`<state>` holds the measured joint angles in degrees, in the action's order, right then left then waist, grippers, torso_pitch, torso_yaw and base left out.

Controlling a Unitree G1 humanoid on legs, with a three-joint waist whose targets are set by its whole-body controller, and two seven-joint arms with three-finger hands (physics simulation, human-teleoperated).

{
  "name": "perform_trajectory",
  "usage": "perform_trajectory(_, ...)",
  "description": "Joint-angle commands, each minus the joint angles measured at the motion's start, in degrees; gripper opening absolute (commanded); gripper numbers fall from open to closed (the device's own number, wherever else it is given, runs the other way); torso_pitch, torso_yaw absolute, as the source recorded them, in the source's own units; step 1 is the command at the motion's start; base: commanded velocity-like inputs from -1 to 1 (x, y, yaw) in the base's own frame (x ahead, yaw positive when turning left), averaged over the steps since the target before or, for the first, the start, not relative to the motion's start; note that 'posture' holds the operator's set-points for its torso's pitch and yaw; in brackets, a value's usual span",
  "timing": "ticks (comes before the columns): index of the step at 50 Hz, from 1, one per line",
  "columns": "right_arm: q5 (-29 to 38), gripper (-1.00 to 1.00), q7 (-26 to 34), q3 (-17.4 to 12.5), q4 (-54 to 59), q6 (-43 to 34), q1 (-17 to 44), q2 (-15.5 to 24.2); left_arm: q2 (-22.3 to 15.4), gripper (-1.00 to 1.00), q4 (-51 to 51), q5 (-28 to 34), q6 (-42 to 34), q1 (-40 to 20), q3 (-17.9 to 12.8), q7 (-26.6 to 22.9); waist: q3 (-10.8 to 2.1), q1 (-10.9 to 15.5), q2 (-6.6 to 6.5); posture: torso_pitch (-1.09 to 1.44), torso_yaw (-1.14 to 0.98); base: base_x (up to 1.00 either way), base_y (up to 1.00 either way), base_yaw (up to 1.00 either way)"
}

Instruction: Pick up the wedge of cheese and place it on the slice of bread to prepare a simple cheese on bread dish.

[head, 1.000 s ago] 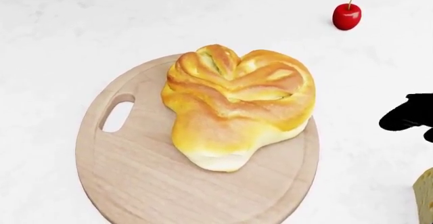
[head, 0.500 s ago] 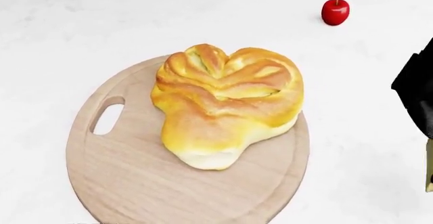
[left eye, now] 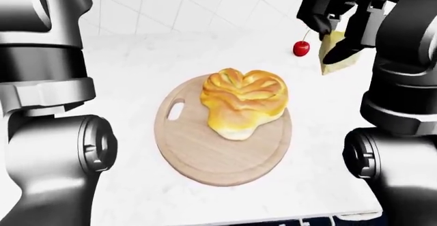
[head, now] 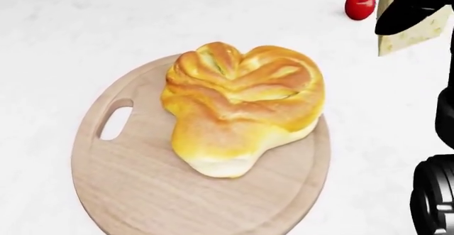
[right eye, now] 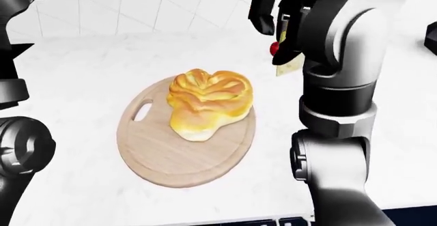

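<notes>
One bread loaf (head: 241, 107) on wooden board (head: 134, 192); right hand (left eye: 341, 23) clamped on cheese wedge (head: 408, 35); left hand partly in view at top left.

Wedge of cheese (left eye: 336, 57): pale yellow, flat-sided block, hanging in the air up and right of the bread (head: 241, 107) in the left-eye view, clear of the white counter, tilted with one corner pointing down. The right hand (left eye: 338, 18) is gripping its upper part, dark fingers wrapping over the top, so only the lower half is showing. Bread: golden, glossy, braided heart-shaped loaf with a paler base, sitting flat and upright, not touching the cheese, which is hanging well apart from it toward the top right of the head view.
</notes>
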<state>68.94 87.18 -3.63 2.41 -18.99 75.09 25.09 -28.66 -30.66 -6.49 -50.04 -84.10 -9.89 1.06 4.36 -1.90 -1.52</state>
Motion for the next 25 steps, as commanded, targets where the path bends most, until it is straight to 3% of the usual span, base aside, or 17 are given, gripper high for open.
perform_trajectory(1,0.2,-1.00,-3.8,-0.1,2.6,1.2,4.6,-0.1,-0.8,1.00,2.0,0.1,1.6,-2.2,-0.4,0.1,-1.99,0.0,-0.07,0.00,0.00,0.00,0.00,0.00)
perform_trajectory(13,-2.0,-1.00,-16.0,2.0,28.6,4.2,20.1,-5.6,-1.2,1.00,1.6,-0.1,2.1,-1.8,-0.5,0.0,-1.80,-0.8,-1.03,0.00,0.00,0.00,0.00,0.00)
perform_trajectory(25,-6.9,-1.00,-26.8,3.8,44.6,6.4,27.2,-11.8,-1.5,1.00,0.7,-0.2,2.8,-1.8,-0.6,-0.1,-1.61,-1.2,-1.74,0.00,0.00,0.00,0.00,0.00)
